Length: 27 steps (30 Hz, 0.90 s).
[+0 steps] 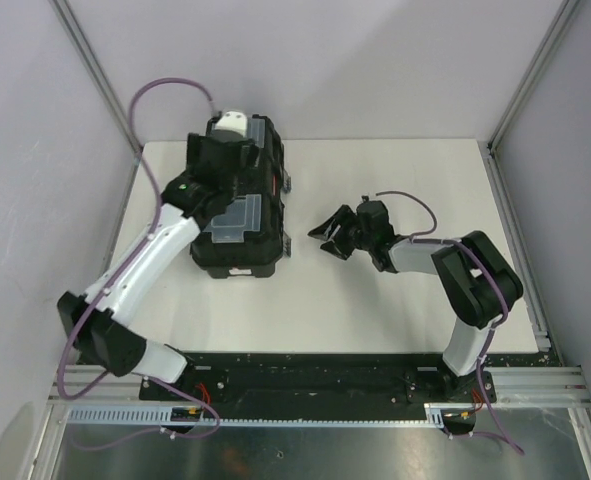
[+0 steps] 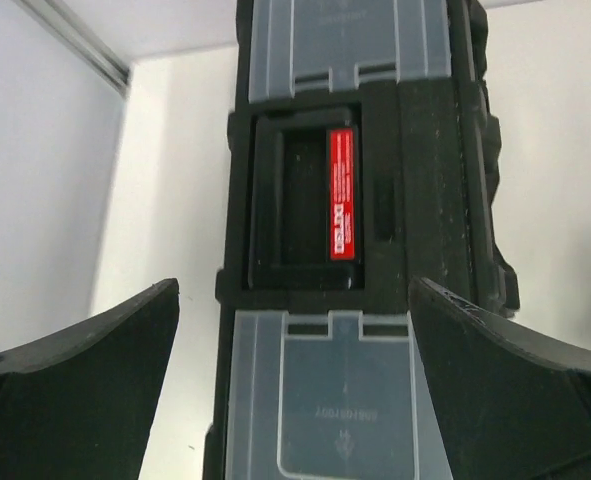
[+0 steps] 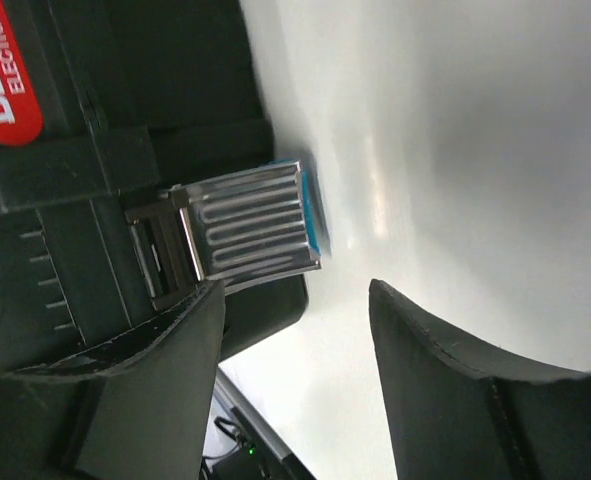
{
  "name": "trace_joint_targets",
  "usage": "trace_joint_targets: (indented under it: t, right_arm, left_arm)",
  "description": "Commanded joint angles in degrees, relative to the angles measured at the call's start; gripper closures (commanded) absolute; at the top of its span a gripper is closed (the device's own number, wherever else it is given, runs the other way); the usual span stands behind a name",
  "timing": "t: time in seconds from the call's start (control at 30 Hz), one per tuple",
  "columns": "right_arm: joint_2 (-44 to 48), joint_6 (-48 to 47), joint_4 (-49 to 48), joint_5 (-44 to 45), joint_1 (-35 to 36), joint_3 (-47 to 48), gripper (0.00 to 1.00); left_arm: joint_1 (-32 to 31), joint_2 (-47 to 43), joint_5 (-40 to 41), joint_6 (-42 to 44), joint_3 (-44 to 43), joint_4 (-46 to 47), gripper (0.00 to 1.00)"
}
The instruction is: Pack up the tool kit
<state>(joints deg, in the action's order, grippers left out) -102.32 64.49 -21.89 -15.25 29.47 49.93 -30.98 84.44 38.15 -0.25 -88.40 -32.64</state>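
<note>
Toolbox [image 1: 243,215] status: left gripper [image 1: 222,152] wide open above its lid, holding nothing, handle [image 2: 305,205] in wrist view. Right gripper [image 1: 332,237] jaws apart, empty, just beside the side latch [image 3: 253,225]. Box sits on the left half of the counter [image 1: 395,300].

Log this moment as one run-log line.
left tool: open, above large black plastic toolbox | right tool: open, empty, beside ribbed metal blue-edged latch, apart | toolbox: lid shut

White table [image 1: 375,300] is sitting between pale grey walls [image 1: 375,60]; aluminium rails [image 1: 531,75] are running up both far corners; slotted duct [image 1: 325,423] is lying along the near edge.
</note>
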Motion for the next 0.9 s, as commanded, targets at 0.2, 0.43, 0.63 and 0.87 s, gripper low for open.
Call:
trace_joint_targets:
  t: [0.2, 0.43, 0.63, 0.87]
  right_arm:
    - [-4.1, 6.1, -10.4, -9.5, 2.2, -1.7, 0.33]
    - [-8.7, 17.5, -19.9, -9.1, 5.5, -5.0, 0.68]
    - [-8.0, 20.5, -17.5, -4.6, 8.5, -5.3, 0.73]
    - [-11.3, 26.8, -18.9, 0.6, 11.6, -4.7, 0.77]
  left_arm:
    - [18.8, -12.5, -27.6, -18.5, 12.0, -0.9, 0.01]
    - [24.7, -10.3, -38.1, -24.9, 21.7, 0.6, 0.01]
    - [25.2, -11.1, -45.8, -27.2, 28.2, 4.2, 0.01]
    - [25.2, -12.6, -50.8, -30.0, 32.8, 5.5, 0.02]
